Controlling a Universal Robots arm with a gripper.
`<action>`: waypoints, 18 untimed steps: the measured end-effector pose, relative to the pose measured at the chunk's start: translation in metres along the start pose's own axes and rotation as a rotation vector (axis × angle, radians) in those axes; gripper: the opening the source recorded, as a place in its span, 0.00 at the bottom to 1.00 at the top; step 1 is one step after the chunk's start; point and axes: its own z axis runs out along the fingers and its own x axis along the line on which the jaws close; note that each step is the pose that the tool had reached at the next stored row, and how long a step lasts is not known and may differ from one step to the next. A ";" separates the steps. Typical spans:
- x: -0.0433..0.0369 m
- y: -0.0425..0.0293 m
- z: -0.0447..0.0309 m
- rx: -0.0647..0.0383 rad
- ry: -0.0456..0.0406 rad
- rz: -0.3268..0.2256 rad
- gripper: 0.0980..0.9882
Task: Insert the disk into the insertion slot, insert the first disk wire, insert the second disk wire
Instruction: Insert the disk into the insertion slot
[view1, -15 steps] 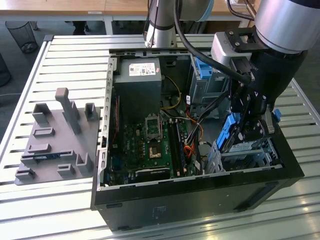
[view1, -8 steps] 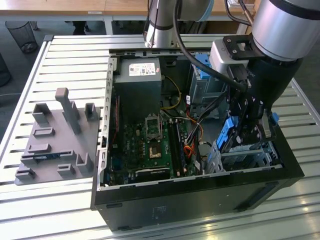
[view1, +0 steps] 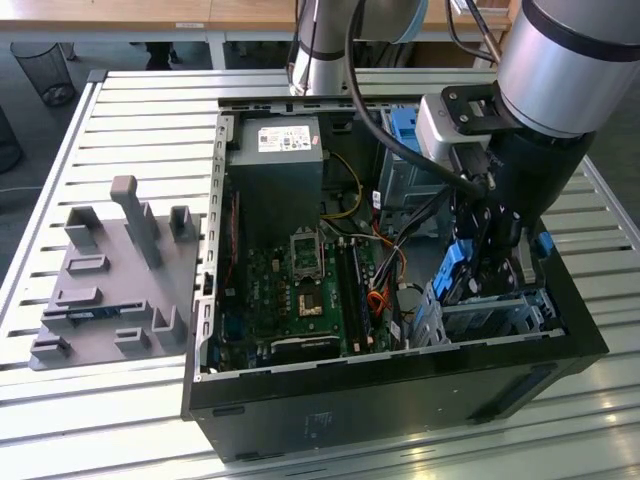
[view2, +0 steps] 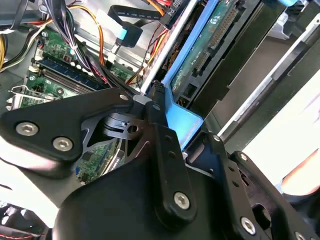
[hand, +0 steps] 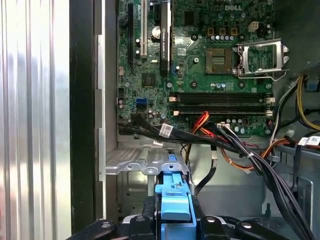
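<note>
Disk (hand: 175, 202): flat drive in a bright blue plastic frame, seen end-on in the first wrist view. The second wrist view shows its green circuit-board face. Count: one. It is held on edge near the front corner of the open computer case (view1: 400, 400), at the exterior view's right.

Slot (hand: 132, 160): low silver cage of perforated sheet metal. Count: one. The disk's blue end sits right at its lip. Whether it has entered, cannot tell.

Tool (hand: 175, 222): one, on one arm. Its black fingers (view2: 162, 150) are clamped on the blue frame from both sides, gripping the disk.

Cables: a bundle of black ones (hand: 240, 145) runs past the slot, with orange and red wires (hand: 205, 122) beside it. One black cable with a pale blue tab on its plug (view2: 127, 35) lies over the bare metal case floor.

Further out: one taller grey bay with a blue latch (view1: 405, 135). The case stands on a slatted metal bench (view1: 130, 110). One grey plate with pegs (view1: 110, 300) lies well apart, at the exterior view's left.
</note>
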 end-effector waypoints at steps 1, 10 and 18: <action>0.0000 0.0000 0.0004 0.000 0.0004 0.000 0.32; 0.0000 0.0002 0.0056 0.000 0.0002 0.000 0.30; 0.0000 0.0002 0.0062 -0.011 0.0025 0.000 0.01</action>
